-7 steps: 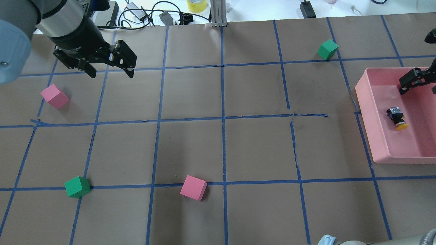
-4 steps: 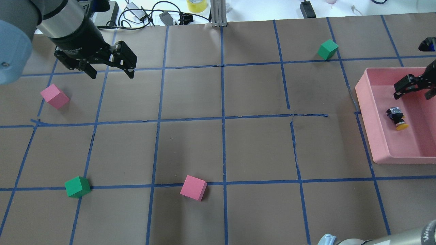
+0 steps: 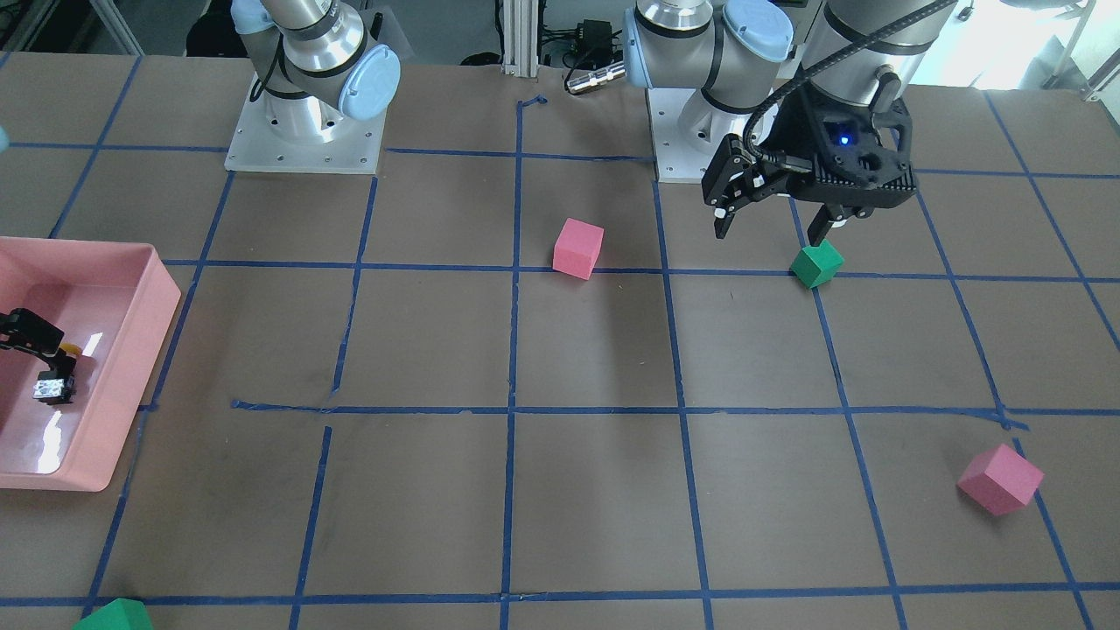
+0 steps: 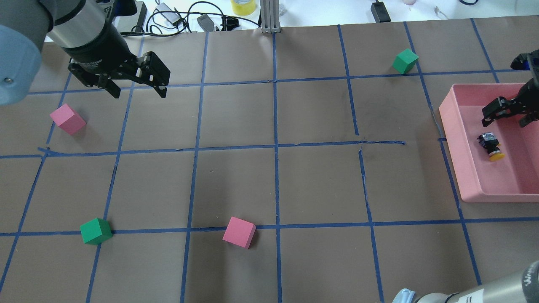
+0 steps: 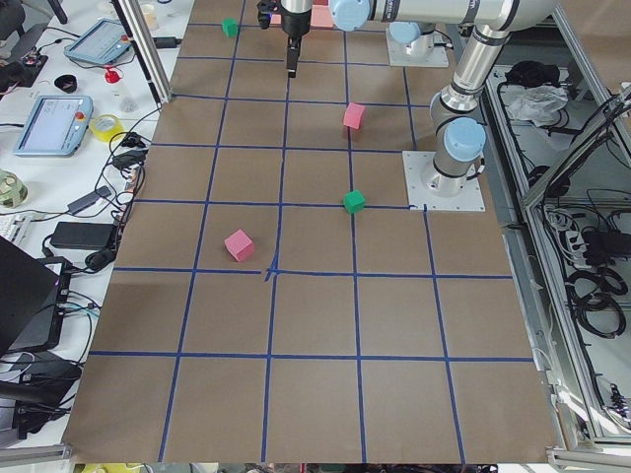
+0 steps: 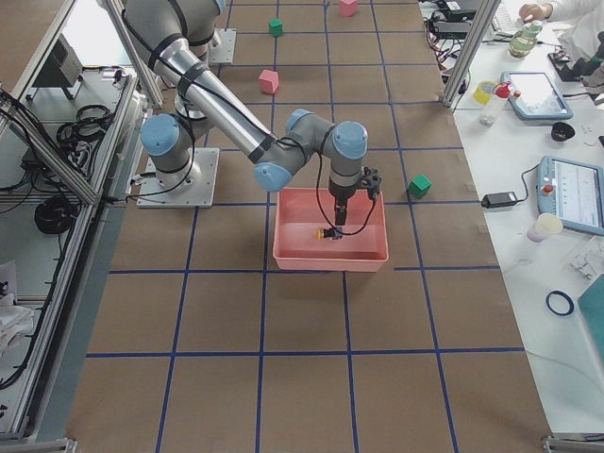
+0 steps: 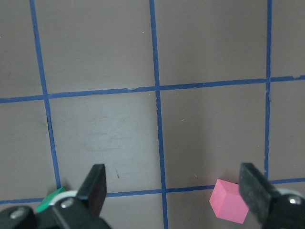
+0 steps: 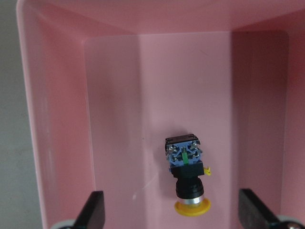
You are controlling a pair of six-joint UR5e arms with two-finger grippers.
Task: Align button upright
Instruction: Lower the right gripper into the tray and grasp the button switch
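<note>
The button (image 4: 490, 146) lies on its side inside the pink tray (image 4: 449, 126) at the table's right edge. Its yellow cap points toward the robot and its silvery terminal end points away. My right gripper (image 4: 505, 119) is open and hovers just beyond the button's terminal end, not touching it. In the right wrist view the button (image 8: 188, 179) lies between the spread fingers (image 8: 95, 210). It also shows in the front-facing view (image 3: 54, 385). My left gripper (image 4: 138, 90) is open and empty, far off above the table's far left.
Two pink cubes (image 4: 67, 119) (image 4: 239, 232) and two green cubes (image 4: 96, 231) (image 4: 405, 61) lie scattered on the brown, blue-taped table. The tray's walls (image 8: 57, 119) enclose the button loosely. Cables and gear lie along the far edge.
My right gripper has moved from the tray's far right corner leftward and nearer to the button, still open. The button and the left arm have not moved.
</note>
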